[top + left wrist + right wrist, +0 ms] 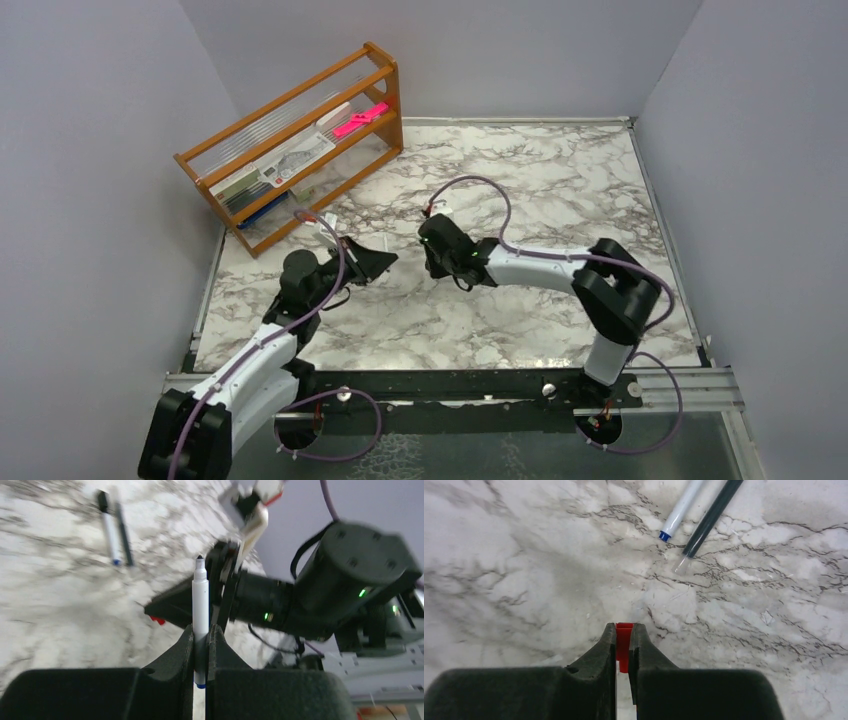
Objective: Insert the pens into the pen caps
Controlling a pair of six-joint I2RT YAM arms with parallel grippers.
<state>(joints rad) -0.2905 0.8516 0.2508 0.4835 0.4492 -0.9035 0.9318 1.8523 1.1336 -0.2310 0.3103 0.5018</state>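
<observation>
My left gripper (201,630) is shut on a white pen (200,595) with a blue end, its dark tip pointing up and away. My right gripper (624,630) is shut on a red pen cap (624,642) just above the marble. In the top view the left gripper (378,260) and the right gripper (436,266) face each other a short gap apart. The red cap (158,620) also shows in the left wrist view, beyond the held pen. Two more pens lie side by side on the table: a white one (680,509) and a black one (713,516) with a clear end.
A wooden rack (300,140) stands at the back left holding flat items and a bright pink object (360,118). Grey walls enclose the marble table (560,190) on three sides. The arm bases sit on a black rail (450,385) at the near edge.
</observation>
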